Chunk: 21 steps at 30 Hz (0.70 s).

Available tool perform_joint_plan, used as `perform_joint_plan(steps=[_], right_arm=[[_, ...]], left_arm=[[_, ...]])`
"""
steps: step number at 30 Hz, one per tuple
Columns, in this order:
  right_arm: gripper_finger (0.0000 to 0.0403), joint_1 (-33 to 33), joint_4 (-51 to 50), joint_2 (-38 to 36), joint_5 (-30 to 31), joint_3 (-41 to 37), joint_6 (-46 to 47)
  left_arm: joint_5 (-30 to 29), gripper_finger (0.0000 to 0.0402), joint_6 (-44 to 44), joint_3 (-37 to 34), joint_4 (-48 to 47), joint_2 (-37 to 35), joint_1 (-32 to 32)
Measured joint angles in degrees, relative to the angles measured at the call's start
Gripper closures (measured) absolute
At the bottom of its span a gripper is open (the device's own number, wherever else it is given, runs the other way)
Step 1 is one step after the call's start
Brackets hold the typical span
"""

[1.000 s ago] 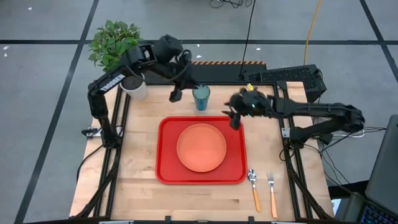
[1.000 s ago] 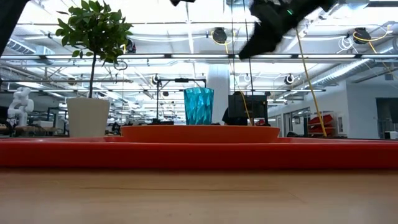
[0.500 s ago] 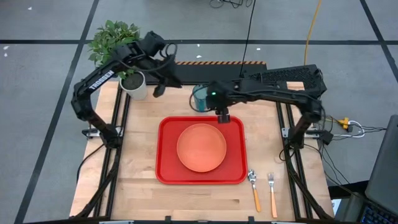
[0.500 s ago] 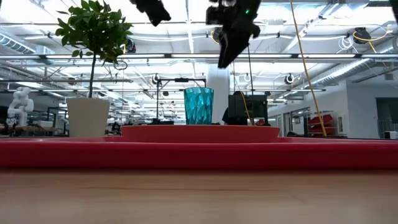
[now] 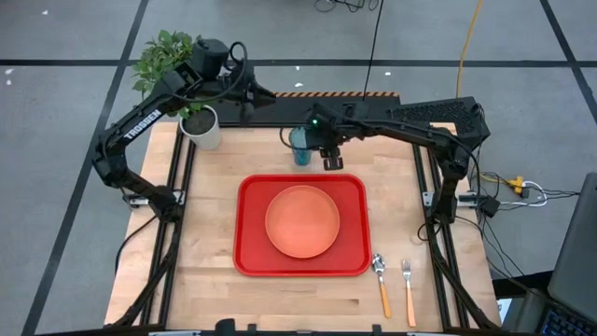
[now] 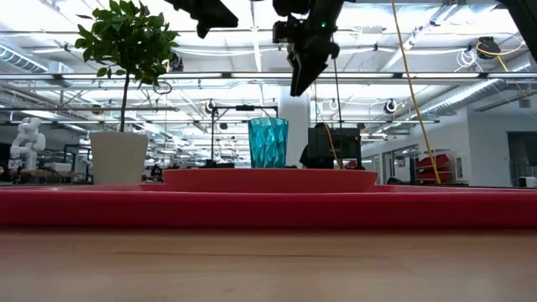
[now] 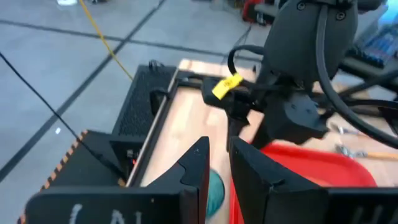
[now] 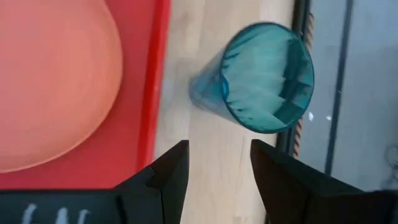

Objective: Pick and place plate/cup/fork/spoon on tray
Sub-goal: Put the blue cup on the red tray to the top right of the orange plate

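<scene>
One cup (image 5: 300,147) off tray (image 5: 250,224), R gripper (image 5: 331,162) open beside it

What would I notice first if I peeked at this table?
The big red tray in the middle of the table, with the orange plate lying on it. Just behind the tray stands the teal cup, and the right gripper hangs open beside it. The spoon and fork lie by the tray's front right corner.
</scene>
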Motion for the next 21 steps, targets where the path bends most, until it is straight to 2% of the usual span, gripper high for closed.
perform_joint_plan(steps=[8, 14, 19, 21], right_arm=[[0.0238, -1.3, -5.37, 3.92, -0.58, 4.94, -3.52], [0.0239, -2.57, -6.62, 8.56, -0.61, 9.74, -5.08], [0.0238, -3.79, -5.46, 8.79, -0.97, 10.19, -6.13], [0.0239, -4.19, -4.45, 8.84, -3.29, 10.19, -5.69]], left_arm=[[-0.11, 0.0337, -0.79, -4.48, 8.95, -0.03, -0.44], [0.13, 0.0337, -0.29, -6.04, 9.76, -0.03, 0.54], [0.17, 0.0337, 0.45, -8.85, 9.51, -0.61, 1.53], [0.23, 0.0337, 1.22, -10.31, 10.0, -1.21, 1.89]])
